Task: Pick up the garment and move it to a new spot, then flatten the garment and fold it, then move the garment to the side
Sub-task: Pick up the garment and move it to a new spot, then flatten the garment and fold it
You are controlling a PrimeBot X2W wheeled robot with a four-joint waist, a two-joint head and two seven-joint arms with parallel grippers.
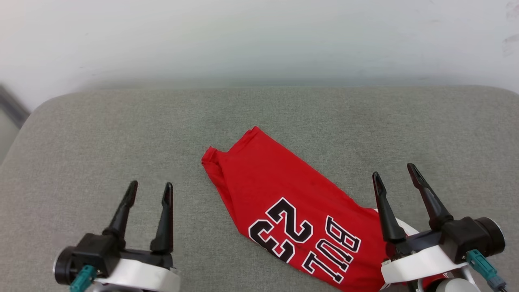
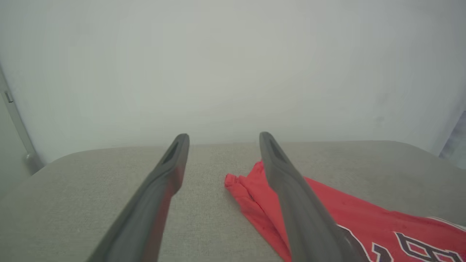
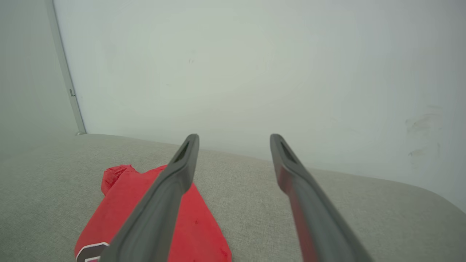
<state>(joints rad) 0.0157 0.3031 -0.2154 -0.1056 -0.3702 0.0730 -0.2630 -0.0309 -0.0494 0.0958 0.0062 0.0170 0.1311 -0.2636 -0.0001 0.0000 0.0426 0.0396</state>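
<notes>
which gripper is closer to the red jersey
Right. The right gripper is open at the right end of the jersey, its base overlapping the cloth in the head view. The left gripper is open over bare grey cushion, clear of the jersey's left edge.

Left pincer (image 2: pixel 223 137) spread wide, empty, over grey cushion (image 2: pixel 91 174); red garment (image 2: pixel 349 213) lies flat, partly behind one finger.

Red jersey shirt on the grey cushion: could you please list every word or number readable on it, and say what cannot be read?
"23": black, white-edged print on the red jersey shirt, upside down in the head view.
"BUL": same print, beside the number; any further letters are hidden where the jersey folds under.
Wrist views: fragments of the print, too partial to read.
No other text is visible.
</notes>
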